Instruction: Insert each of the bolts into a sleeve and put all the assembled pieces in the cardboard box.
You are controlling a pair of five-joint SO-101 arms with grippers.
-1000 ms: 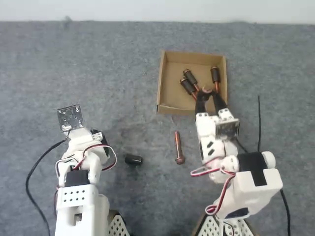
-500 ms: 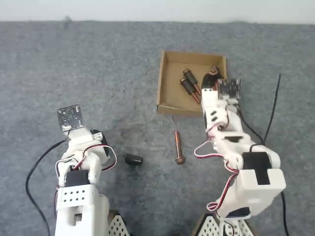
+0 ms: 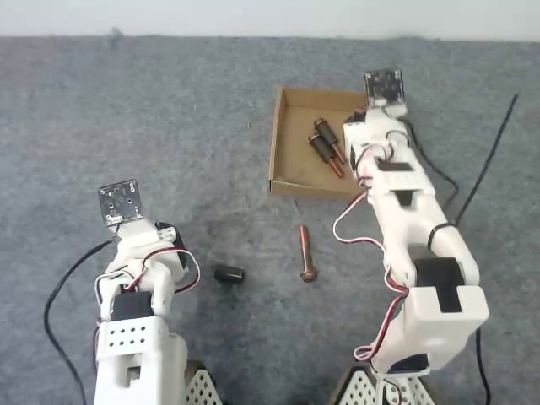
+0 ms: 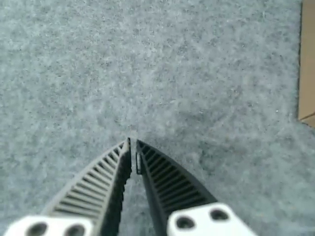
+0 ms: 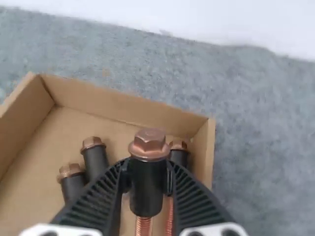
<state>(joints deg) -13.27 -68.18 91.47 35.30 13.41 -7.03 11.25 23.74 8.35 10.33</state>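
Note:
My right gripper (image 5: 146, 167) is shut on a black sleeve (image 5: 146, 189) with a copper bolt (image 5: 147, 143) through it, held above the cardboard box (image 5: 123, 105) near its far right corner. Three more assembled pieces (image 5: 93, 153) lie inside the box below it; two of them (image 3: 325, 143) show from above. A loose copper bolt (image 3: 305, 251) lies on the grey carpet in front of the box (image 3: 275, 143), with a loose black sleeve (image 3: 228, 274) to its left. My left gripper (image 4: 133, 143) is shut on nothing, low over bare carpet, by the left arm (image 3: 139, 253).
Grey carpet covers the table. The right arm (image 3: 405, 202) stretches along the box's right side, its cables (image 3: 354, 224) looping beside it. A box edge (image 4: 307, 73) shows in the left wrist view. A pale wall runs behind the carpet's far edge.
The right arm has stretched away from the box's near edge to its far right corner, carrying the assembled piece. The left arm has kept still.

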